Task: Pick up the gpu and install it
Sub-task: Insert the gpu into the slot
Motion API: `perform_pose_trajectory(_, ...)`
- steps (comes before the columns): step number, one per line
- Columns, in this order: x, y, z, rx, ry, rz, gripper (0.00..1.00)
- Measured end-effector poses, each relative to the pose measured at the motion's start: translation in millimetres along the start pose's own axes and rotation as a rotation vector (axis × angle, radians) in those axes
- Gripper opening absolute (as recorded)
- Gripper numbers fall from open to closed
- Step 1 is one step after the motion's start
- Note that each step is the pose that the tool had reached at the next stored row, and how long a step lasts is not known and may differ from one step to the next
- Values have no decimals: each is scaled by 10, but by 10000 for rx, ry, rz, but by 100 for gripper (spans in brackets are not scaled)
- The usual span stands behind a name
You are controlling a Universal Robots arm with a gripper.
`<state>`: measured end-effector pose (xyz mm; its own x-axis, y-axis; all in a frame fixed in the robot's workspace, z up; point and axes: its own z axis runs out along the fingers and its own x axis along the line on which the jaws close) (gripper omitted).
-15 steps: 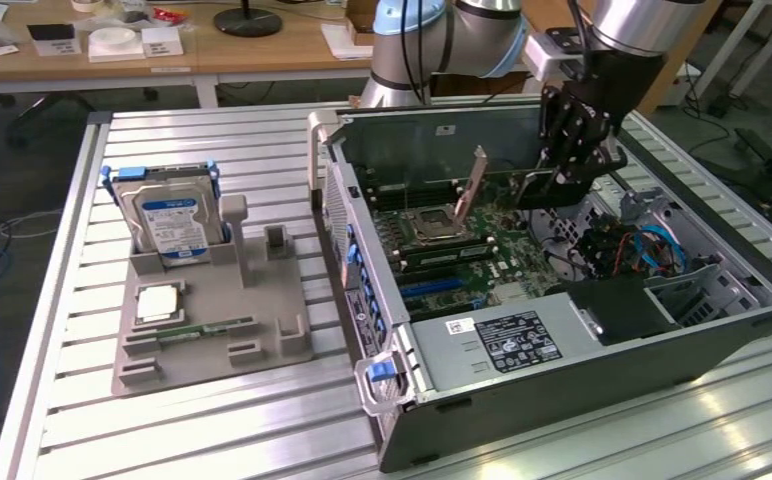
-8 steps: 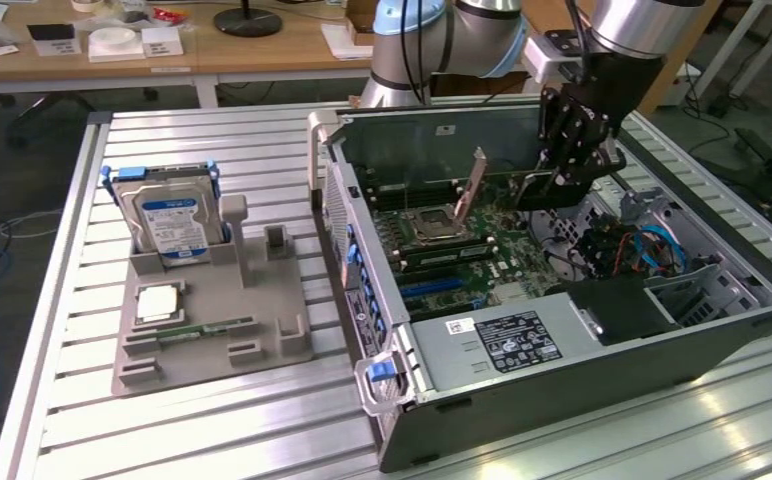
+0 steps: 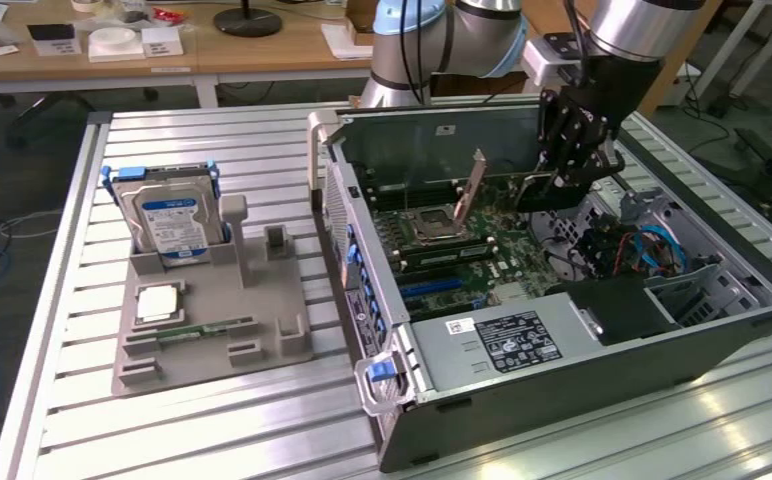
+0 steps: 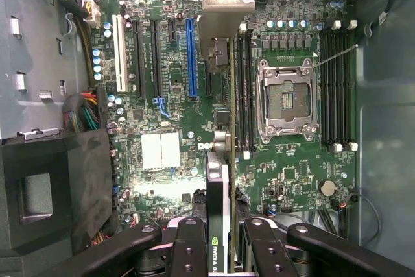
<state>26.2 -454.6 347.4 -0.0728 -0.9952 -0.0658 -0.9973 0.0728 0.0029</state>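
The gripper point(image 4: 217, 241), clamped on the gpu point(image 4: 219, 180) held edge-down above the motherboard point(image 4: 292, 167) inside the open case point(image 3: 586, 375) on the exterior view's right, should probably square the card over the long blue slot point(image 4: 190, 56), keeping it level.

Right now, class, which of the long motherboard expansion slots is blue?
The long blue plastic slot, nearest the thin dark gpu card in the hand; the others are black or white.
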Motion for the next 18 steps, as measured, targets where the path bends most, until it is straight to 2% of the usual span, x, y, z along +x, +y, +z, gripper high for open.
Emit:
perform_pose_trajectory(9,1,0,21,0,-9,0,27)
perform_pose_trajectory(14,6,59,22,11,-11,1,27)
perform_pose_trajectory(18,6,60,24,11,-11,-2,27)
